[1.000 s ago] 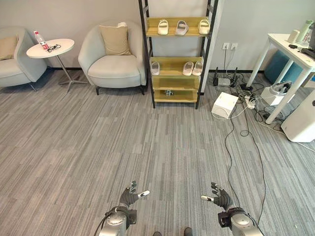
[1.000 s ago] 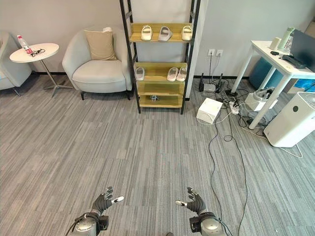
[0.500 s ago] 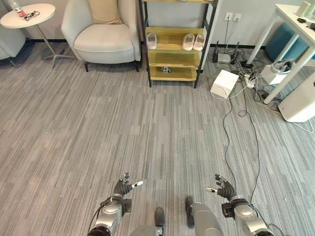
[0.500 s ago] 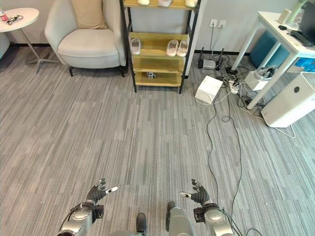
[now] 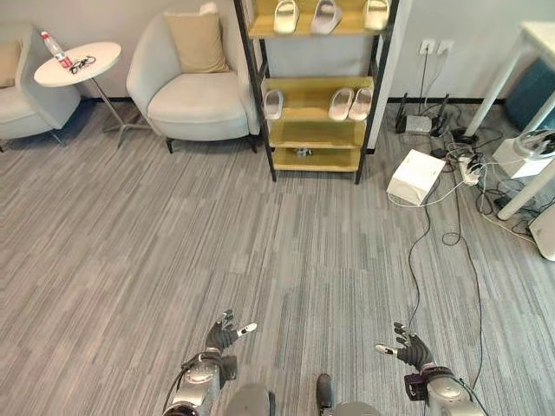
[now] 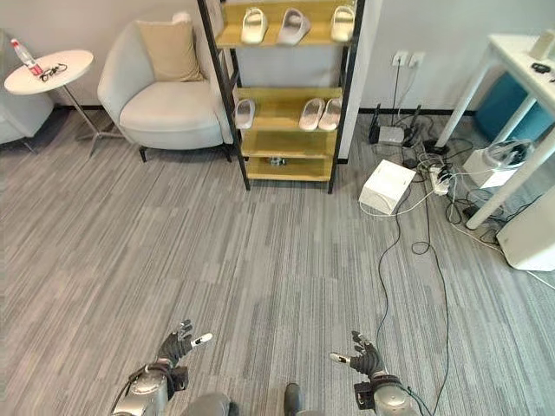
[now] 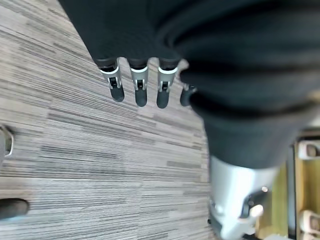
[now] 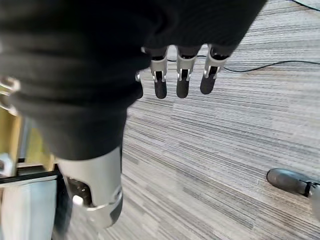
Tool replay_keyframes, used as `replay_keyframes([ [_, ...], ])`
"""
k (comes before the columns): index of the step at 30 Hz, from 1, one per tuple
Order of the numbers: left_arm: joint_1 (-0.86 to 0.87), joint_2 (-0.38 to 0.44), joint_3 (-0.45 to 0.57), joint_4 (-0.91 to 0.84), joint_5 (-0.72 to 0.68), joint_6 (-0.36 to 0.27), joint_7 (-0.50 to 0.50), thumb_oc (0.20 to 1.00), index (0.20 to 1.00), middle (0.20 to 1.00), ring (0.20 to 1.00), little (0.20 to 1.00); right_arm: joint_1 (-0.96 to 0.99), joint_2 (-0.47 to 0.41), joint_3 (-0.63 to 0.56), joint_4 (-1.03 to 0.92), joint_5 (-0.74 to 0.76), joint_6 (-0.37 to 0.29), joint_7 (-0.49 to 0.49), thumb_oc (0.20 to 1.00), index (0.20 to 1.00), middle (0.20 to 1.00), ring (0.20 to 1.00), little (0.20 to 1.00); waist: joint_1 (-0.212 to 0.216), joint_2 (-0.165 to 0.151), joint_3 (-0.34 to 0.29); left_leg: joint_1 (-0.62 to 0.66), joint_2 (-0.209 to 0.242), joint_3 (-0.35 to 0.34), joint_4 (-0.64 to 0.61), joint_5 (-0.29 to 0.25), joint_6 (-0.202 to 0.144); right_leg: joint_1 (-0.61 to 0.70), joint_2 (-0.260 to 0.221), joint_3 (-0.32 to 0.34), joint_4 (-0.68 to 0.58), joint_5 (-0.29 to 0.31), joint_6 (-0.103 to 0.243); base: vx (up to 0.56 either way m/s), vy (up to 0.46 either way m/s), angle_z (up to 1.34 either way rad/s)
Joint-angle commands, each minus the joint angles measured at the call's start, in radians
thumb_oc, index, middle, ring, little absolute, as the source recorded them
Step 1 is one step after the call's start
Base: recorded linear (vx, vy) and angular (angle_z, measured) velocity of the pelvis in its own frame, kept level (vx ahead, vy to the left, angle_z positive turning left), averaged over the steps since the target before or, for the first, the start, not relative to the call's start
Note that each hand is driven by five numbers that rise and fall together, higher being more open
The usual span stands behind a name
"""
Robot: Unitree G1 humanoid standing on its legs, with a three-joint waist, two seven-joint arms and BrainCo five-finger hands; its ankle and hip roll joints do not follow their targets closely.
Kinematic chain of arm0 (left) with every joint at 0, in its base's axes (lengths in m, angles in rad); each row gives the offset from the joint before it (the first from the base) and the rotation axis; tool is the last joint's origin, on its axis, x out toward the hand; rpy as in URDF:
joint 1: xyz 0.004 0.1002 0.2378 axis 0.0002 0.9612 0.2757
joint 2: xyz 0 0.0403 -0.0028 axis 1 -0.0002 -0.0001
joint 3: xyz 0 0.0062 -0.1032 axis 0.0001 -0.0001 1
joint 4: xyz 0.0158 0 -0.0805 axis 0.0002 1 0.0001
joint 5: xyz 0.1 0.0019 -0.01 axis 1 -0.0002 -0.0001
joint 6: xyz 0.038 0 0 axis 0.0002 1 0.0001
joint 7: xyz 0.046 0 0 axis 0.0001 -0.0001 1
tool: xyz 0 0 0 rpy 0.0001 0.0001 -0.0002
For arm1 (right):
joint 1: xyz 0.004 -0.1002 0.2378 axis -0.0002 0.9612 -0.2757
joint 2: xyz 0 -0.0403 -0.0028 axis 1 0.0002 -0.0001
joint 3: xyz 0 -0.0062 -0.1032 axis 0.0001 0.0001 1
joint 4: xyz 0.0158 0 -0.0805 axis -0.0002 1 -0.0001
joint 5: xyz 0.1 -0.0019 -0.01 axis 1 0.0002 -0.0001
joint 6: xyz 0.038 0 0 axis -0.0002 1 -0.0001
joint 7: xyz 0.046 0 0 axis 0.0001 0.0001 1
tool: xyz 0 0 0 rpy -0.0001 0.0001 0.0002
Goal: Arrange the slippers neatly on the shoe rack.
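Observation:
A wooden shoe rack [image 5: 314,130] with black posts stands against the far wall. Three pale slippers [image 5: 325,16] sit on its top shelf. On the middle shelf a single slipper [image 5: 272,104] lies at the left and a pair [image 5: 351,102] at the right. A small dark object [image 5: 300,152] rests on the lowest shelf. My left hand [image 5: 220,337] and right hand [image 5: 409,351] hang low over the carpet, far from the rack, both open and holding nothing. The left fingers [image 7: 136,90] and the right fingers [image 8: 181,80] slant forward and down over bare floor.
A grey armchair [image 5: 195,95] with a tan cushion stands left of the rack, beside a round side table [image 5: 76,65] with a bottle. A white box [image 5: 414,176], cables [image 5: 438,234] and a power strip lie on the floor at the right, near a white desk [image 6: 520,95].
The camera has tilted up, so the rack's top shelf shows again. Both hands stay open, low over the carpet.

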Motion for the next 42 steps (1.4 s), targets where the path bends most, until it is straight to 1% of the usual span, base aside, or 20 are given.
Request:
replay_keyframes([
  [1, -0.041, 0.005, -0.019, -0.003, -0.002, -0.03, 0.009, 1.0, 1.0, 1.0, 1.0, 1.0, 0.012, -0.031, -0.017, -0.067, 0.011, -0.031, -0.015, 1.0, 1.0, 1.0, 1.0, 1.0, 0.016, 0.034, -0.003, 0.038, 0.023, 0.044, -0.088, 0.183, -0.028, 0.036, -0.05, 0.013, 0.065, -0.091, 0.098, 0.49, 0.099, -0.14],
  [4, -0.02, 0.006, -0.012, -0.009, -0.002, -0.03, 0.006, 1.0, 1.0, 1.0, 1.0, 1.0, 0.014, -0.022, -0.01, -0.07, -0.005, -0.018, -0.002, 1.0, 1.0, 1.0, 1.0, 1.0, 0.026, 0.033, -0.039, 0.064, 0.027, 0.078, -0.088, 0.199, -0.023, 0.105, -0.079, 0.031, 0.049, -0.12, 0.119, 0.55, 0.231, -0.18],
  [5, -0.007, 0.008, -0.009, -0.013, -0.002, -0.029, 0.004, 1.0, 1.0, 1.0, 1.0, 1.0, 0.016, -0.014, -0.012, -0.059, -0.011, -0.011, 0.003, 1.0, 1.0, 1.0, 1.0, 1.0, 0.032, 0.017, -0.058, 0.085, 0.009, 0.097, -0.076, 0.172, -0.004, 0.115, -0.121, 0.04, 0.06, -0.121, 0.144, 0.61, 0.348, -0.71],
  [8, -0.002, 0.017, -0.002, -0.016, 0.004, -0.029, 0.004, 1.0, 1.0, 1.0, 1.0, 1.0, 0.022, -0.002, -0.012, -0.066, -0.008, -0.009, 0.01, 1.0, 1.0, 1.0, 1.0, 1.0, 0.037, -0.006, -0.066, 0.099, -0.006, 0.118, -0.06, 0.143, 0.017, 0.099, -0.153, 0.061, 0.089, -0.102, 0.165, 0.29, 0.197, -0.4],
  [9, -0.007, 0.029, 0.002, -0.027, 0.004, -0.028, 0.008, 1.0, 1.0, 1.0, 1.0, 1.0, 0.017, 0.006, -0.013, -0.069, -0.001, -0.007, 0.011, 1.0, 1.0, 1.0, 1.0, 1.0, 0.046, -0.024, -0.06, 0.101, -0.026, 0.131, -0.041, 0.109, 0.045, 0.055, -0.192, 0.07, 0.168, -0.05, 0.189, 0.12, 0.122, -0.21],
  [10, -0.007, 0.029, 0.002, -0.027, 0.004, -0.028, 0.008, 1.0, 1.0, 1.0, 1.0, 1.0, 0.017, 0.006, -0.013, -0.069, -0.001, -0.007, 0.011, 1.0, 1.0, 1.0, 1.0, 1.0, 0.047, -0.025, -0.061, 0.1, -0.026, 0.132, -0.04, 0.108, 0.045, 0.053, -0.193, 0.071, 0.17, -0.051, 0.189, 0.22, 0.235, -0.39],
  [11, -0.016, 0.038, 0.005, -0.034, 0.004, -0.03, 0.012, 1.0, 1.0, 1.0, 1.0, 1.0, 0.012, 0.013, -0.01, -0.076, 0.002, -0.008, 0.012, 1.0, 1.0, 1.0, 1.0, 1.0, 0.048, -0.029, -0.044, 0.116, -0.042, 0.139, -0.037, 0.089, 0.068, -0.007, -0.212, 0.08, 0.293, 0.02, 0.193, 0.1, 0.115, -0.4],
  [14, -0.028, 0.049, 0.005, -0.034, 0.005, -0.028, 0.013, 1.0, 1.0, 1.0, 1.0, 1.0, 0.002, 0.02, -0.003, -0.071, 0.005, -0.009, 0.012, 1.0, 1.0, 1.0, 1.0, 1.0, 0.05, -0.023, -0.025, 0.153, -0.043, 0.145, -0.049, 0.069, 0.077, -0.071, -0.214, 0.068, 0.372, 0.062, 0.184, 0.15, 0.103, 0.02],
  [15, -0.034, 0.059, 0.007, -0.037, 0.0, -0.028, 0.013, 1.0, 1.0, 1.0, 1.0, 1.0, 0.001, 0.024, -0.003, -0.083, 0.009, -0.007, 0.014, 1.0, 1.0, 1.0, 1.0, 1.0, 0.041, -0.012, -0.01, 0.195, -0.034, 0.146, -0.07, 0.058, 0.073, -0.132, -0.198, 0.033, 0.359, 0.058, 0.174, 0.24, 0.053, 0.18],
  [17, -0.043, 0.065, 0.006, -0.032, -0.001, -0.028, 0.009, 1.0, 1.0, 1.0, 1.0, 1.0, 0.001, 0.021, -0.015, -0.085, 0.018, -0.012, 0.011, 1.0, 1.0, 1.0, 1.0, 1.0, 0.014, -0.001, 0.009, 0.247, -0.025, 0.14, -0.083, 0.038, 0.059, -0.189, -0.157, -0.021, 0.255, 0.019, 0.169, 0.32, -0.047, 0.03],
  [20, -0.06, 0.063, 0.002, -0.034, 0.021, -0.024, 0.008, 1.0, 1.0, 1.0, 1.0, 1.0, 0.014, 0.022, -0.02, -0.109, 0.017, -0.015, 0.008, 1.0, 1.0, 1.0, 1.0, 1.0, -0.033, -0.005, 0.013, 0.326, -0.02, 0.131, -0.088, -0.002, 0.035, -0.245, -0.12, -0.076, 0.08, 0.083, 0.184, 0.33, -0.138, 0.17],
  [23, -0.066, 0.056, -0.009, -0.038, 0.024, -0.026, 0.006, 1.0, 1.0, 1.0, 1.0, 1.0, 0.026, 0.023, -0.02, -0.123, 0.012, -0.014, 0.008, 1.0, 1.0, 1.0, 1.0, 1.0, -0.048, -0.001, 0.008, 0.353, -0.011, 0.122, -0.088, -0.015, 0.025, -0.242, -0.122, -0.092, 0.082, 0.093, 0.188, 0.25, -0.181, 0.46],
  [24, -0.063, 0.048, -0.017, -0.034, 0.03, -0.027, 0.003, 1.0, 1.0, 1.0, 1.0, 1.0, 0.037, 0.021, -0.019, -0.123, 0.02, -0.016, 0.013, 1.0, 1.0, 1.0, 1.0, 1.0, -0.051, -0.001, -0.006, 0.371, 0.004, 0.121, -0.075, -0.026, 0.013, -0.211, -0.117, -0.091, 0.079, 0.084, 0.173, 0.2, -0.19, 0.3],
  [27, -0.061, 0.04, -0.024, -0.027, 0.03, -0.025, -0.002, 1.0, 1.0, 1.0, 1.0, 1.0, 0.042, 0.01, -0.015, -0.12, 0.024, -0.017, 0.02, 1.0, 1.0, 1.0, 1.0, 1.0, -0.056, 0.009, -0.018, 0.376, 0.036, 0.113, -0.029, -0.015, -0.008, -0.186, -0.097, -0.085, 0.088, 0.061, 0.153, 0.25, -0.303, 0.25],
  [28, -0.06, 0.032, -0.026, -0.027, 0.019, -0.023, -0.01, 1.0, 1.0, 1.0, 1.0, 1.0, 0.047, -0.012, -0.004, -0.132, 0.031, -0.02, 0.031, 1.0, 1.0, 1.0, 1.0, 1.0, -0.056, 0.015, -0.016, 0.34, 0.066, 0.081, 0.104, 0.039, -0.034, -0.145, -0.067, -0.083, 0.095, 0.028, 0.117, 0.21, -0.317, 0.16],
  [31, -0.06, 0.027, -0.032, -0.036, 0.006, -0.024, -0.007, 1.0, 1.0, 1.0, 1.0, 1.0, 0.042, -0.035, -0.006, -0.13, 0.037, -0.018, 0.036, 1.0, 1.0, 1.0, 1.0, 1.0, -0.034, -0.003, 0.003, 0.243, 0.008, -0.015, 0.259, 0.08, -0.036, -0.088, -0.063, -0.055, 0.077, 0.003, 0.09, 0.23, -0.262, -0.33],
  [35, -0.044, 0.024, -0.031, -0.024, 0.008, -0.025, -0.01, 1.0, 1.0, 1.0, 1.0, 1.0, 0.047, -0.04, -0.009, -0.127, 0.038, -0.016, 0.04, 1.0, 1.0, 1.0, 1.0, 1.0, -0.007, -0.01, 0.004, 0.173, -0.026, -0.018, 0.154, 0.027, -0.007, -0.044, -0.067, -0.029, 0.055, -0.015, 0.1, 0.25, -0.043, -0.45],
  [36, -0.034, 0.022, -0.036, -0.01, 0.033, -0.024, -0.008, 1.0, 1.0, 1.0, 1.0, 1.0, 0.051, -0.043, -0.005, -0.118, 0.021, -0.018, 0.037, 1.0, 1.0, 1.0, 1.0, 1.0, 0.02, 0.013, -0.004, 0.096, -0.03, 0.005, -0.008, 0.129, -0.004, 0.006, -0.043, -0.021, 0.037, -0.038, 0.1, 0.36, 0.024, -0.38],
  [38, -0.028, 0.026, -0.028, 0.0, 0.045, -0.022, -0.01, 1.0, 1.0, 1.0, 1.0, 1.0, 0.045, -0.04, 0.002, -0.112, 0.007, -0.015, 0.038, 1.0, 1.0, 1.0, 1.0, 1.0, 0.04, 0.028, -0.009, 0.06, -0.036, 0.035, -0.072, 0.195, -0.021, 0.054, -0.019, 0.002, 0.029, -0.067, 0.095, 0.46, 0.059, -0.08],
  [42, 0.006, 0.017, -0.011, -0.004, 0.026, -0.022, -0.011, 1.0, 1.0, 1.0, 1.0, 1.0, 0.037, -0.022, 0.01, -0.115, -0.003, -0.007, 0.05, 1.0, 1.0, 1.0, 1.0, 1.0, 0.046, 0.017, -0.041, 0.118, -0.052, 0.041, -0.053, 0.135, 0.021, 0.101, -0.077, 0.018, 0.075, -0.123, 0.124, 0.4, 0.176, -0.66],
])
